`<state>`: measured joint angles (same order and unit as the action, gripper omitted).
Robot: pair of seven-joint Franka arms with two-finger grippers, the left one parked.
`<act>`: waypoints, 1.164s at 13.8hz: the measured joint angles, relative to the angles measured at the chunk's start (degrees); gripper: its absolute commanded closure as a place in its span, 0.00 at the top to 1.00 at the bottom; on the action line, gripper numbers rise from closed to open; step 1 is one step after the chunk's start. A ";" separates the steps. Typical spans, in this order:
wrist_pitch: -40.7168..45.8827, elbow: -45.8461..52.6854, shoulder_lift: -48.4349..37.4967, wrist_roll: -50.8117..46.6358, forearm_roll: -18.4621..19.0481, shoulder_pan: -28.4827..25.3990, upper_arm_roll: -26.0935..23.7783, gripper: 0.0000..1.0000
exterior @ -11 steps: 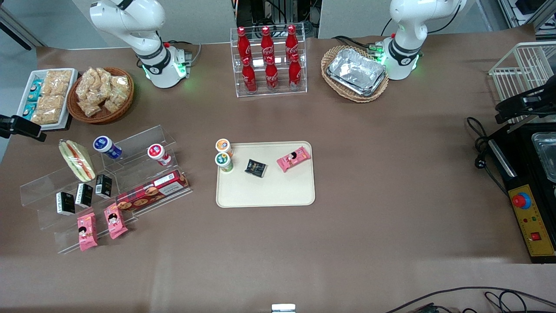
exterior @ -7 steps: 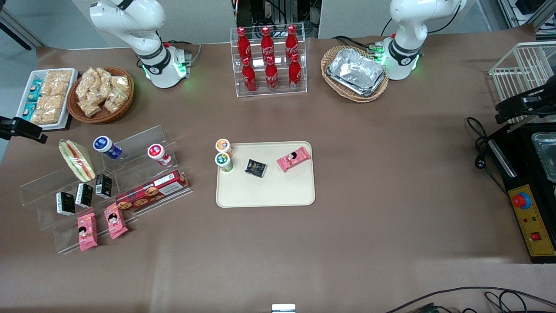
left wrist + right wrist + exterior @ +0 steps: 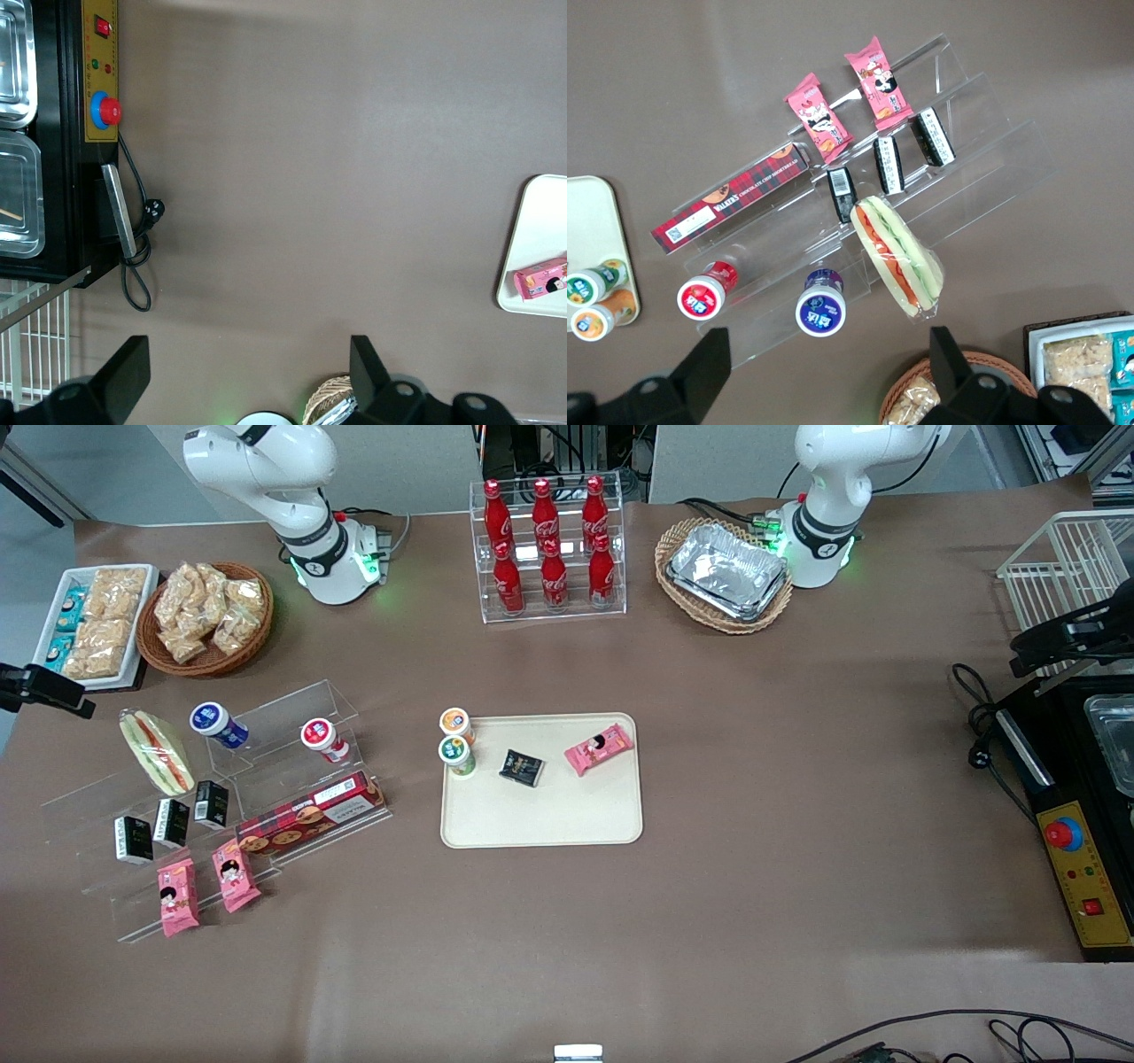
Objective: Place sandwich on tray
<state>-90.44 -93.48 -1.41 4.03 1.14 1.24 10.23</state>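
The sandwich [image 3: 158, 751], a clear-wrapped wedge with red and green filling, lies on the upper step of a clear acrylic stand [image 3: 266, 726] toward the working arm's end of the table. In the right wrist view the sandwich [image 3: 897, 255] lies clear of the fingers. My gripper [image 3: 828, 376] hovers open and empty, well above the table. In the front view the gripper [image 3: 44, 689] shows at the table's end, beside the sandwich and apart from it. The cream tray [image 3: 540, 815] sits mid-table, its corner [image 3: 589, 230] showing in the right wrist view.
The tray holds two small cups [image 3: 456, 746], a black packet [image 3: 521, 767] and a pink packet [image 3: 599, 748]. The stand carries two cups [image 3: 821, 303], black packets [image 3: 888, 164], pink packets [image 3: 818, 118] and a red biscuit box [image 3: 731, 197]. A snack basket [image 3: 205, 615] and a white dish [image 3: 93, 624] stand nearby.
The gripper has crept very slightly nearer the front camera. Nothing on the table has moved.
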 measured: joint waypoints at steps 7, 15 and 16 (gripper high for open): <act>0.21 0.17 -0.82 17.01 0.08 0.11 6.56 1.00; -4.05 -6.67 -3.56 31.16 -0.27 0.26 13.81 1.00; -5.64 -8.44 -3.85 32.36 -0.27 0.25 13.84 1.00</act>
<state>-96.07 -101.92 -5.26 36.39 0.87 1.49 24.07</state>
